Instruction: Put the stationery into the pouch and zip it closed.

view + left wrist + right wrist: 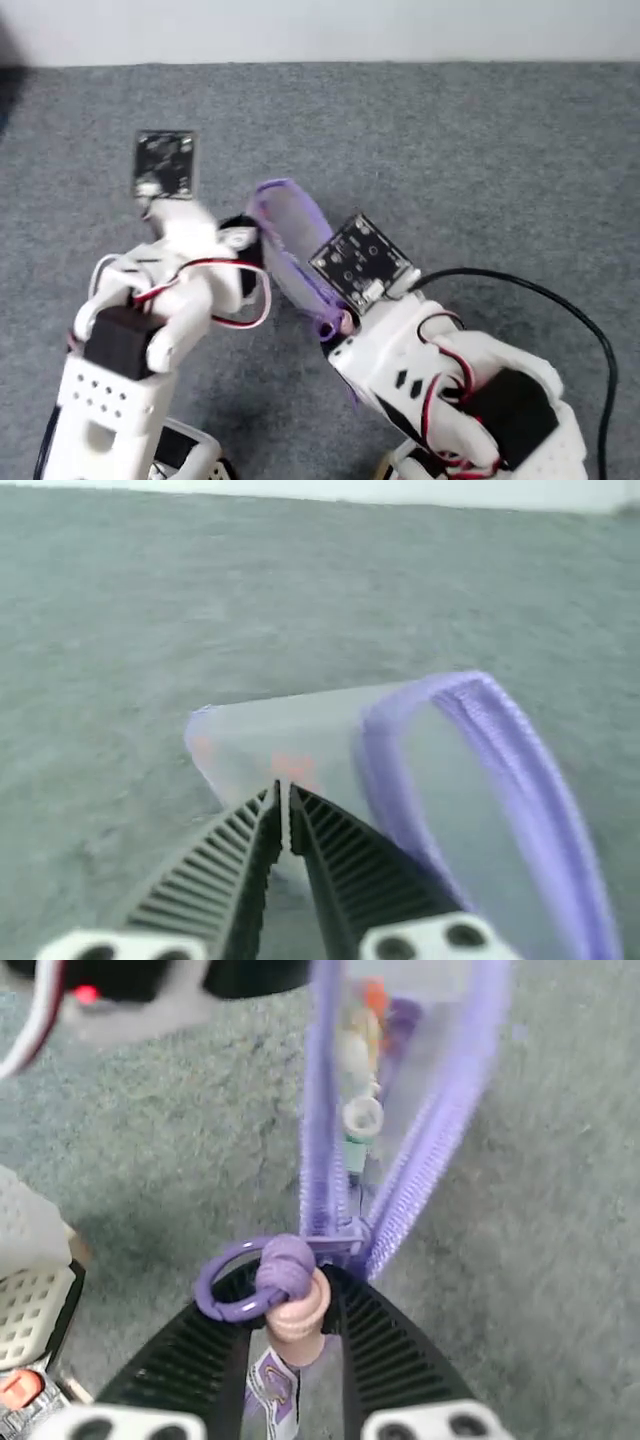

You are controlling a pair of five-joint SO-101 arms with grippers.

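Observation:
A translucent pouch (290, 235) with purple zipper trim is held slanted above the grey carpet between the two arms. My left gripper (252, 240) is shut on nothing, its fingertips (285, 805) together in front of the clear plastic. My right gripper (292, 1305) is at the pouch's near end (335, 322), shut on the zipper pull (285, 1295), a purple ring and knot with a pale bead. Beyond the slider (345, 1235) the two zipper rows spread apart. Stationery (360, 1110) in white, green and orange shows inside the pouch.
Grey carpet (480, 150) covers the table around the pouch, with a pale wall edge at the far side. A black cable (560, 310) loops to the right of the right arm. The left arm's body (150, 990) stands close beside the pouch.

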